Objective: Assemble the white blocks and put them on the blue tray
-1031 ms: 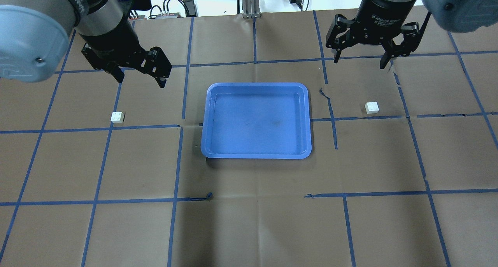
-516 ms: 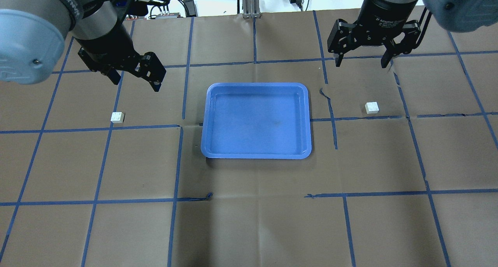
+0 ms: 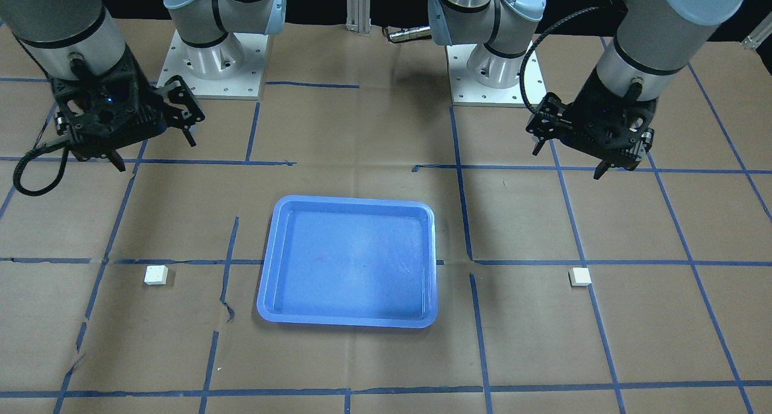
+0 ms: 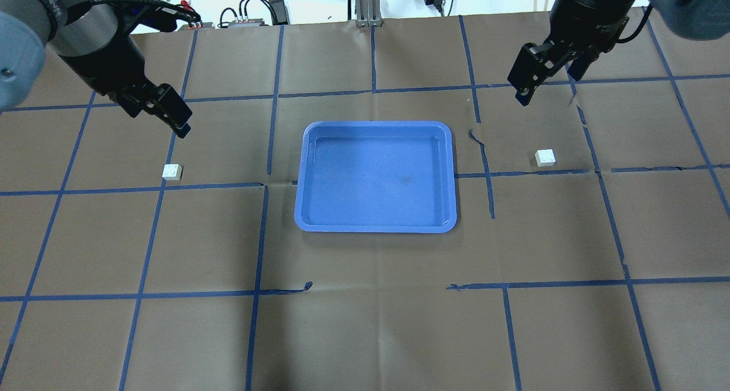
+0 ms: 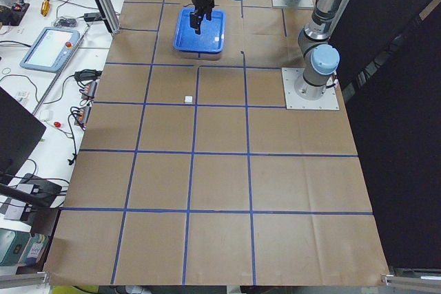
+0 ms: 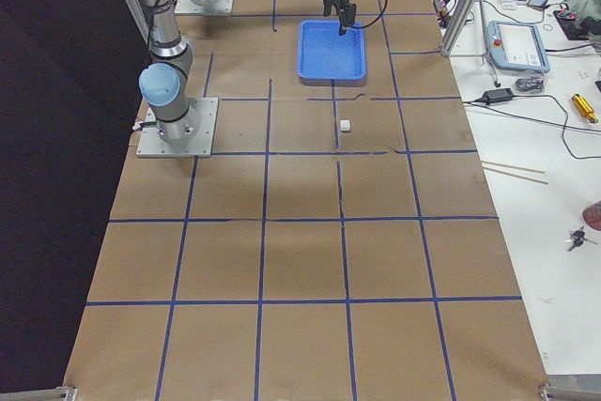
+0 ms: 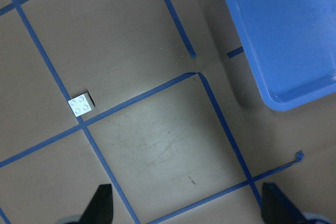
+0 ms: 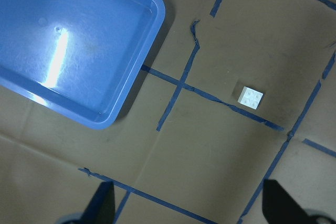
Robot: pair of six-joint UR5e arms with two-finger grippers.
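Two white blocks lie on the table, one on each side of the blue tray [image 4: 376, 227]. The left block [image 4: 171, 171] also shows in the left wrist view [image 7: 80, 105], the right block [image 4: 545, 157] in the right wrist view [image 8: 251, 97]. My left gripper [image 4: 159, 120] is open and empty, high above the table behind its block. My right gripper [image 4: 546, 86] is open and empty, high behind its block. The tray [image 3: 347, 321] holds nothing.
The table is covered in brown paper with a grid of blue tape [image 4: 268, 184]. Both arm bases [image 3: 494, 70] stand at the table's back edge. Cables and a teach pendant [image 5: 52, 45] lie on a side bench past the table.
Both wrists have turned, so each gripper now shows slanted from overhead. The left gripper has shifted left, the right one slightly right. Blocks and tray have not moved.
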